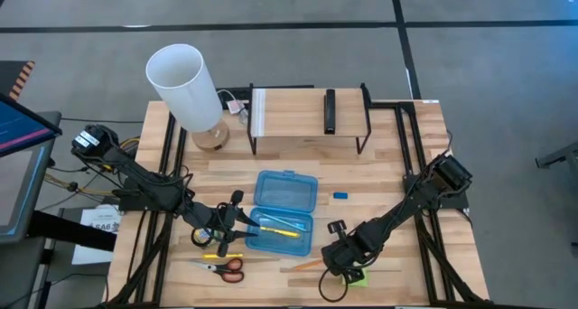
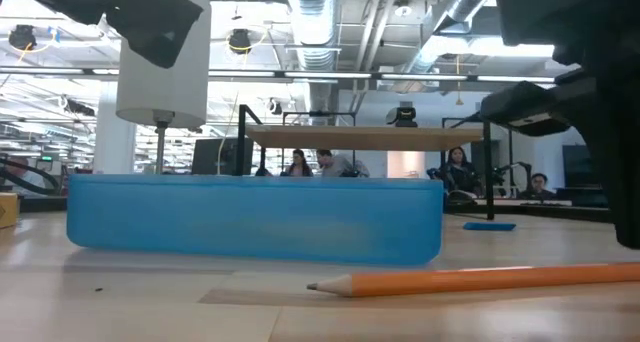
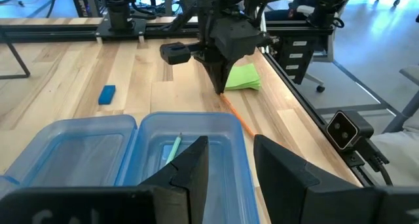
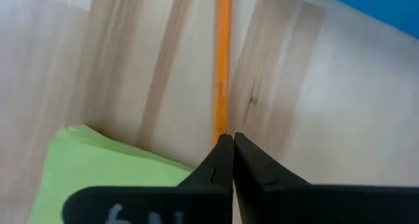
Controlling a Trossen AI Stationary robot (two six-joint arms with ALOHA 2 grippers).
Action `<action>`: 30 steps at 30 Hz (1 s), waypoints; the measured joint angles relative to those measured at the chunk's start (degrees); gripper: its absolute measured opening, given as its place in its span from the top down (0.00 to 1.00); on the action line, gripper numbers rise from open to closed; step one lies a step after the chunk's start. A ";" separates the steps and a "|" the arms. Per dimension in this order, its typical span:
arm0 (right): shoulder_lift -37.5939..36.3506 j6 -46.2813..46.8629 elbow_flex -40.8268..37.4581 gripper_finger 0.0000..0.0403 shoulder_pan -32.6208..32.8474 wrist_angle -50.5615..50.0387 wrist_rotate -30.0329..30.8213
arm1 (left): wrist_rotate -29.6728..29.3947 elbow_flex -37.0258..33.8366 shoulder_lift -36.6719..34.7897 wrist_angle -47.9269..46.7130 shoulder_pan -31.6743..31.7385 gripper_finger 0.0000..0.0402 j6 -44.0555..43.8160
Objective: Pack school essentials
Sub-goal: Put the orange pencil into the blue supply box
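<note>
Pale wooden planks make up the table (image 1: pixel 379 178), which stands on a grey floor crossed by dark lines. Across it, the low view shows an open workshop with ceiling pipes, strip lights and several seated people behind a dark-framed wooden shelf (image 1: pixel 307 119) at the far edge. A tall white lamp (image 1: pixel 187 89) stands left of the shelf.

At mid-table lies an open blue case (image 1: pixel 285 211) with a yellow pencil (image 1: pixel 283 229) and a green pencil (image 3: pixel 173 149) in its near half. The eraser (image 1: pixel 340 196) lies alone to the case's right, with bare wood around it. The scissors (image 1: pixel 222 267) rest near the front edge, another yellow pencil (image 1: pixel 222 255) just behind them.

The left gripper (image 1: pixel 228 226) hovers at the case's left side, fingers (image 3: pixel 190 171) parted and holding nothing. The right gripper (image 1: pixel 336 262) is down near the front edge, its fingers (image 4: pixel 226 160) pressed together at the end of the orange pencil (image 4: pixel 223 60), which lies flat on the wood; whether they pinch it I cannot tell. The sticky pad (image 4: pixel 111 165) lies just beside them.

No readable writing shows on the case or pad.
</note>
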 joint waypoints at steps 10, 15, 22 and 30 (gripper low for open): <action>0.10 -0.25 4.33 0.66 1.29 1.67 1.85 | 0.00 0.00 0.00 0.02 0.00 0.73 -0.30; 3.60 0.05 4.28 0.57 1.29 4.04 1.82 | 0.00 0.00 0.00 -0.01 -0.01 0.73 -0.46; 7.15 0.99 4.61 0.56 1.44 3.35 2.16 | 0.00 0.00 0.00 -0.51 -0.01 0.73 -0.46; 8.83 1.68 4.72 0.73 1.22 -0.33 3.80 | 0.00 0.00 0.00 -0.48 0.00 0.73 -0.50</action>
